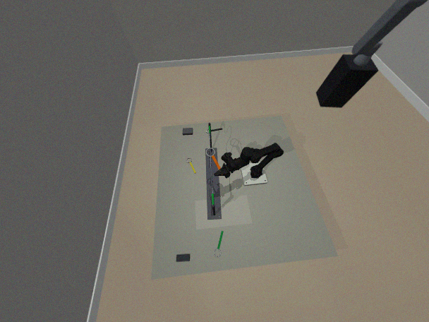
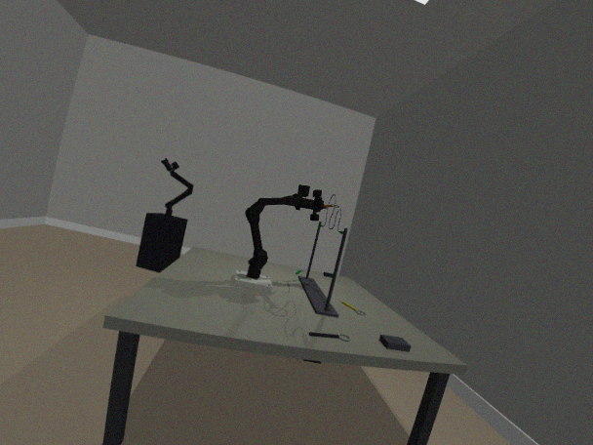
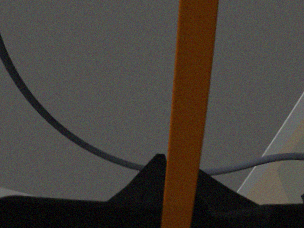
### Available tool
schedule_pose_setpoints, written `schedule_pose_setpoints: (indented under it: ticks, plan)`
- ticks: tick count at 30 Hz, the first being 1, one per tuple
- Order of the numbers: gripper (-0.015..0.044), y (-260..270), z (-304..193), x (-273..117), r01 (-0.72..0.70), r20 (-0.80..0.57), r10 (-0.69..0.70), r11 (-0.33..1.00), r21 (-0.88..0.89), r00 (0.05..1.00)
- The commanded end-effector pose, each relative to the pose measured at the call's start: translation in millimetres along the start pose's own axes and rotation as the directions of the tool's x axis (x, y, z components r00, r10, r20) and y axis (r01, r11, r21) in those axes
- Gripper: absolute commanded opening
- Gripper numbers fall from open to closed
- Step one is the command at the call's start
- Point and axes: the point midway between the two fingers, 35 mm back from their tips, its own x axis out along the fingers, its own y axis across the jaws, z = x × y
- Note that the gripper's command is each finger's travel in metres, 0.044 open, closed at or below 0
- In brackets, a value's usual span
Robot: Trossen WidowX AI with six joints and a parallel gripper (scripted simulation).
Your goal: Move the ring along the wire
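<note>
My gripper (image 1: 218, 173) (image 2: 322, 206) (image 3: 166, 162) is shut on the orange handle (image 1: 216, 162) (image 2: 329, 206) (image 3: 192, 90). The ring (image 1: 207, 152) is at the handle's far end, over the wire line between the posts; it is out of the wrist view. Whether it touches the thin grey wire (image 2: 332, 195) is too small to tell. One green part (image 1: 209, 129) (image 2: 342, 232) is by the post with the side peg (image 1: 210, 141) (image 2: 337, 268). The other green part (image 1: 213, 199) (image 2: 321, 225) is by the other post (image 1: 214, 210) (image 2: 313, 251). A grey curve (image 3: 50, 119), apparently wire, passes behind the handle and fingertips.
The posts stand on a dark base (image 1: 209, 212) (image 2: 319, 303). A yellow-handled ring tool (image 1: 192, 167) (image 2: 351, 306), a green-handled one (image 1: 220, 240) and dark blocks (image 1: 188, 131) (image 1: 183, 258) (image 2: 395, 343) are also around. A second arm stands on a black pedestal (image 2: 161, 241).
</note>
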Motion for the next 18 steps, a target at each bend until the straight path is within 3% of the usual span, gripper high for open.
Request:
schedule_pose_setpoints:
  ticks: [1,18]
  plan:
    - [-0.0150,0.2,-0.5,-0.6,0.014,-0.009,-0.014,0.999,-0.046,1.000]
    - [-0.0150,-7.6,0.5,-1.9,0.096,-0.022,-0.104,0.967,-0.237,0.994]
